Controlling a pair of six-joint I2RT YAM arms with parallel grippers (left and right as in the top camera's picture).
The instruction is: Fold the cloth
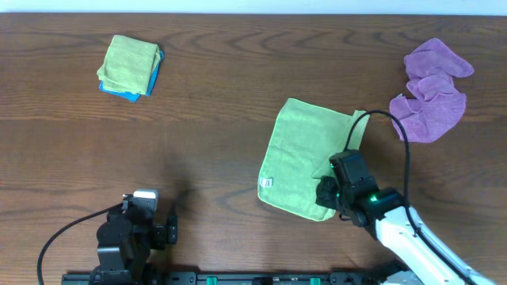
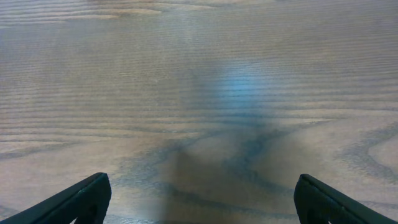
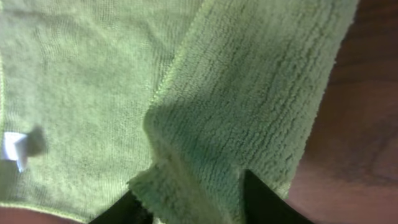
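Cloth (image 1: 305, 154) lies right of table centre: green, mostly flat, with its near right part doubled over itself. I see the right gripper (image 3: 196, 208) closing on that raised fold, both fingers (image 3: 267, 202) still apart. A white tag (image 3: 13, 149) sits at the near left edge.

At the near left, the left gripper (image 2: 199, 205) hangs over the bare table (image 2: 199, 74), fingers spread wide with nothing between them.

Far left there is a stack (image 1: 131, 66), a folded green piece on a blue one. Far right is a crumpled purple rag (image 1: 432, 89), near the green one but not touching it.
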